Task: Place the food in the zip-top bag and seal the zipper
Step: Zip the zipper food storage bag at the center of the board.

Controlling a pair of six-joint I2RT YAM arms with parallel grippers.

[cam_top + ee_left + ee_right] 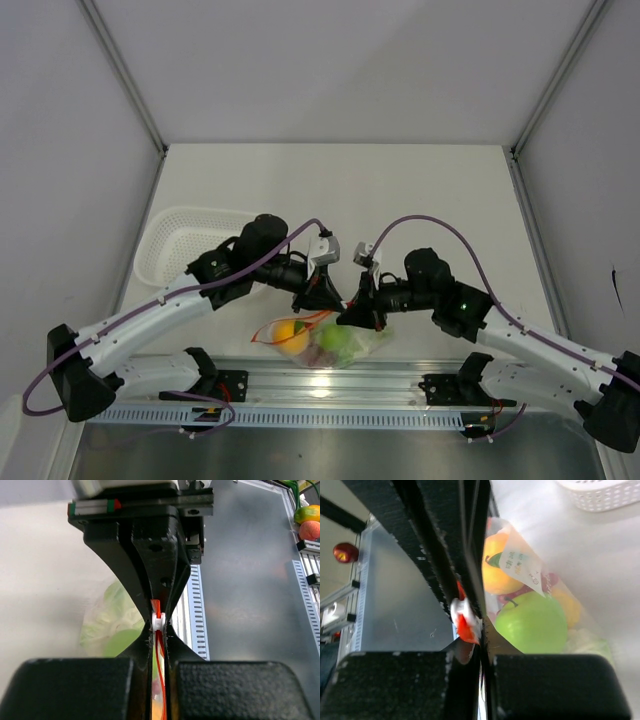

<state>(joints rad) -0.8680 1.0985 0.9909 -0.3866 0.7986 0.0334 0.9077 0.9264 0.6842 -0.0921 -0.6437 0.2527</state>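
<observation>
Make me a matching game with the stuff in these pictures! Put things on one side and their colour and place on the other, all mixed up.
Things:
1. apple
2. basket
3. zipper
4. bag

Colour and place:
a. red-orange, pinched by the left end effector and the right end effector
b. clear, holding fruit, near the front edge of the table
c. white, on the left side of the table
d. green, tucked inside something clear

Right pairs: 1-d, 2-c, 3-a, 4-b
</observation>
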